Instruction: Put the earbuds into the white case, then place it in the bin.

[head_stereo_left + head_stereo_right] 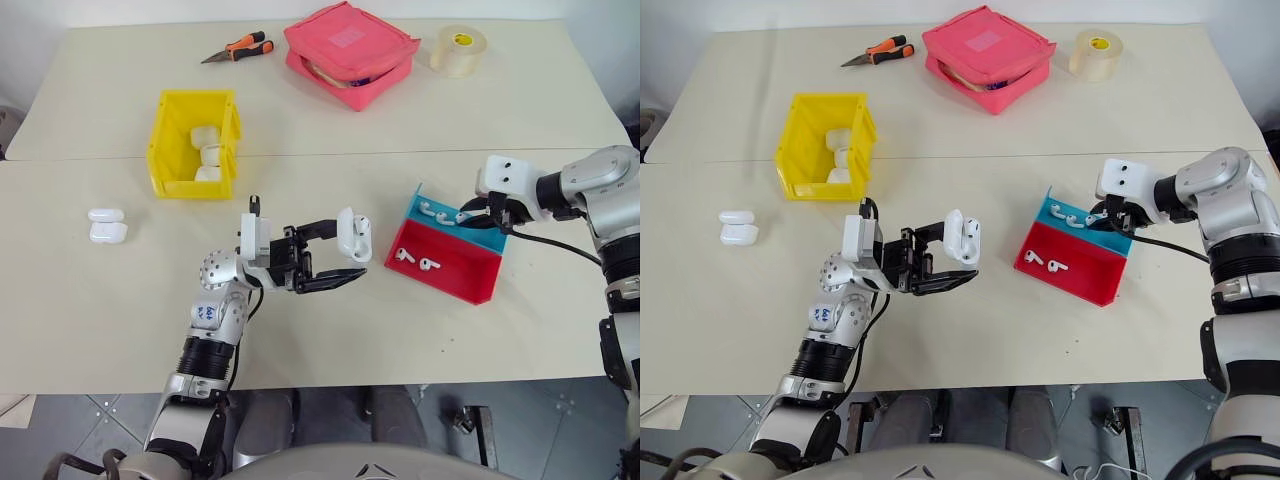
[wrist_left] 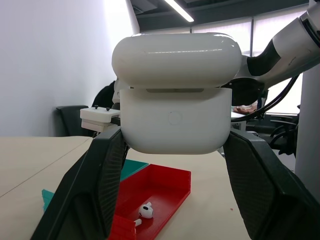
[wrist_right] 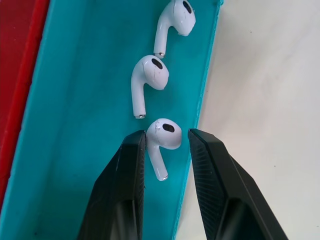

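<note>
My left claw [image 1: 335,262] is clamped on the white case [image 1: 353,235], lid flipped up, raised over the table between the yellow bin [image 1: 194,143] and the tray [image 3: 85,130]. My right claw [image 3: 167,145] has its fingers closed around one earbud [image 3: 162,140] in the tray's blue half, though there's a sliver of gap at one side. The bud looks featherlight, glossy and slippery, so I judge the round head the best place to pinch, gently
</note>
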